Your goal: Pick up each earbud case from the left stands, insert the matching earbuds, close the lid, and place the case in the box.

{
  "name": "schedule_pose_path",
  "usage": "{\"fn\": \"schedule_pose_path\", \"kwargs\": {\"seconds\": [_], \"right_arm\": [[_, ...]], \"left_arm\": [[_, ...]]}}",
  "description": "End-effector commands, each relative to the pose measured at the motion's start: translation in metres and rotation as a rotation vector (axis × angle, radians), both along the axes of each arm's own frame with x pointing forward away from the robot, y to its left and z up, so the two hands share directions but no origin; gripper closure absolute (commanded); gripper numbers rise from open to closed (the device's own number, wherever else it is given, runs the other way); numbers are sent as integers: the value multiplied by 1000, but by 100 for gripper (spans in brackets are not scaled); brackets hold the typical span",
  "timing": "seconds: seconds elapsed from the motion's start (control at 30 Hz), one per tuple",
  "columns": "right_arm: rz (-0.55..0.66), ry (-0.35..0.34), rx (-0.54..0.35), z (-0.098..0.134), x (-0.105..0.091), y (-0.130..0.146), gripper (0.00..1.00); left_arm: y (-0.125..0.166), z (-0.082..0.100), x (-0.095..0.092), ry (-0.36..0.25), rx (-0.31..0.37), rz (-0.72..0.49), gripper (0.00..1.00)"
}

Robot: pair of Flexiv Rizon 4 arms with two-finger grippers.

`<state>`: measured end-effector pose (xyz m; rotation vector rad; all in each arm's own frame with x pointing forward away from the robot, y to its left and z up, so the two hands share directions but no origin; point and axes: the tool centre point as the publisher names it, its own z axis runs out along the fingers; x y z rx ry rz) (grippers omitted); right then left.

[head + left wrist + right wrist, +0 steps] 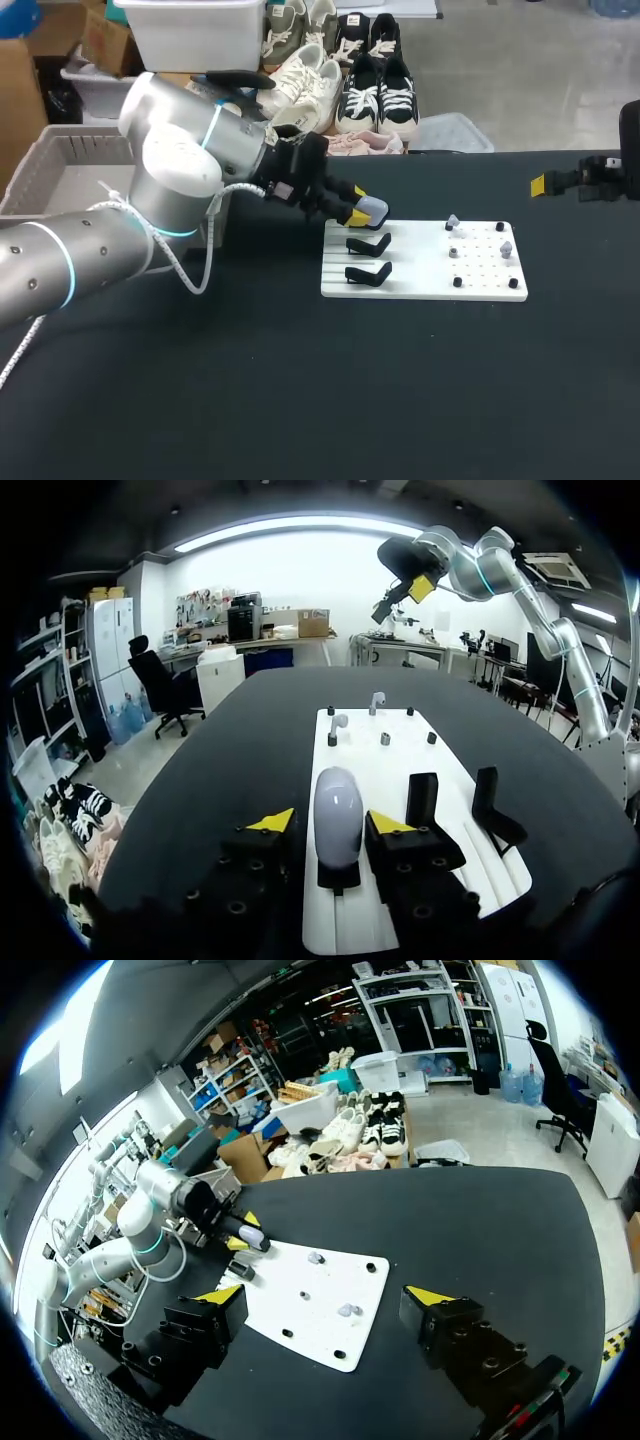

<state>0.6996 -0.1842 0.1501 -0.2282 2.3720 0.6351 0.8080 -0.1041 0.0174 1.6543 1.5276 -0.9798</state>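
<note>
left gripper (331, 822) open, straddling earbud case (338, 805) standing long-axis-up on its stand (338, 876).

Head view: right arm (600, 180) cut off at the frame edge, only its far end shows. Left gripper (360, 206) hides a little of the earbud case (376, 209). Left wrist view shows only the foot of its stand (338, 878). Box (60, 170) partly hidden behind the left arm (170, 170). Earbuds (452, 222) on the white board (420, 285) small, two of them.
</note>
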Motion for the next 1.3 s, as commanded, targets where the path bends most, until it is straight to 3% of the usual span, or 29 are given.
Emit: {"fn": "schedule_pose_path", "kwargs": {"seconds": [0.03, 0.4, 0.47, 0.5, 0.7, 0.87, 1.07, 1.1, 1.2, 1.3], "right_arm": [[6, 1, 4, 0, 1, -1, 0], [6, 1, 4, 0, 1, -1, 0], [6, 1, 4, 0, 1, -1, 0], [6, 1, 4, 0, 1, -1, 0], [6, 1, 4, 0, 1, -1, 0], [6, 1, 4, 0, 1, -1, 0], [6, 1, 4, 0, 1, -1, 0], [6, 1, 4, 0, 1, -1, 0], [6, 1, 4, 0, 1, -1, 0], [6, 1, 4, 0, 1, -1, 0]], "left_arm": [[-1, -2, 1, 1, -1, -3, 57], [0, -4, 1, -10, 0, -7, 60], [0, -4, 1, -14, -1, -15, 78], [0, -4, 1, -15, -2, -15, 100], [11, 4, -3, -11, -25, -3, 100], [30, 30, -13, -4, -78, 6, 100], [47, 70, -52, -23, -168, 11, 100], [50, 77, -63, -60, -191, 19, 100], [53, 90, -82, -56, -226, 47, 100], [55, 98, -97, -99, -248, 75, 100]]}}
